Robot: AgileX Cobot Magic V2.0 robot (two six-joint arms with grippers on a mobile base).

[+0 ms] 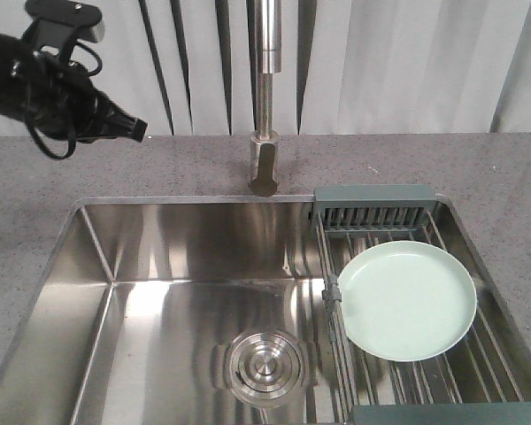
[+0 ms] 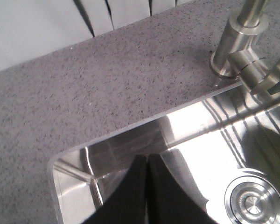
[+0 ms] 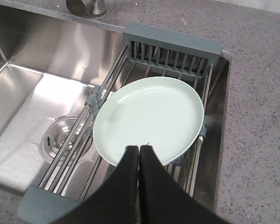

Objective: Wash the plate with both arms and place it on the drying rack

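**Around the sink**

A steel sink (image 1: 159,292) is set into a grey speckled counter (image 1: 88,168). A round drain (image 1: 264,363) sits in the basin floor, right of its middle. A metal tap (image 1: 265,106) rises from the counter behind the sink's rear edge. Pale pleated curtains (image 1: 407,62) hang behind the counter.

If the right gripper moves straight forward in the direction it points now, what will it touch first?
Most likely the plate. In the wrist view the shut right gripper points at the plate's near rim, where it lies on the drying rack. The gap between them is unclear.
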